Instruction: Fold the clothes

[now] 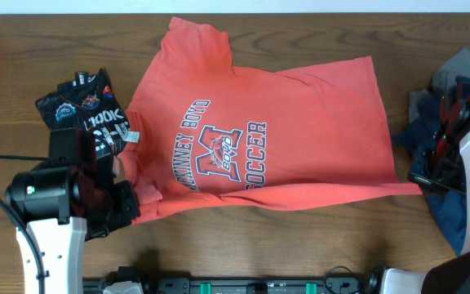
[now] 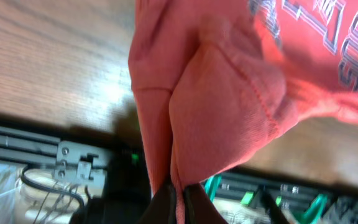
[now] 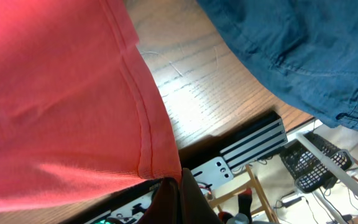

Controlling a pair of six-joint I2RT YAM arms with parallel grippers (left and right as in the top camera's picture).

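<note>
Presently: red shirt point(image 1: 300, 122), long axis spanning between both hands; left gripper point(image 2: 179, 198) pinches one near corner, right gripper point(image 3: 174, 186) the other.

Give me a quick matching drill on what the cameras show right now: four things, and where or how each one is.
Things:
1. red shirt
2. black shirt
3. blue garment
4. left claw

Place or state:
A. bunched up at the far right
B. spread across the middle, print facing up
C. shut, pinching red fabric
D. crumpled at the far left

Pairs: 1-B, 2-D, 3-A, 4-C
</note>
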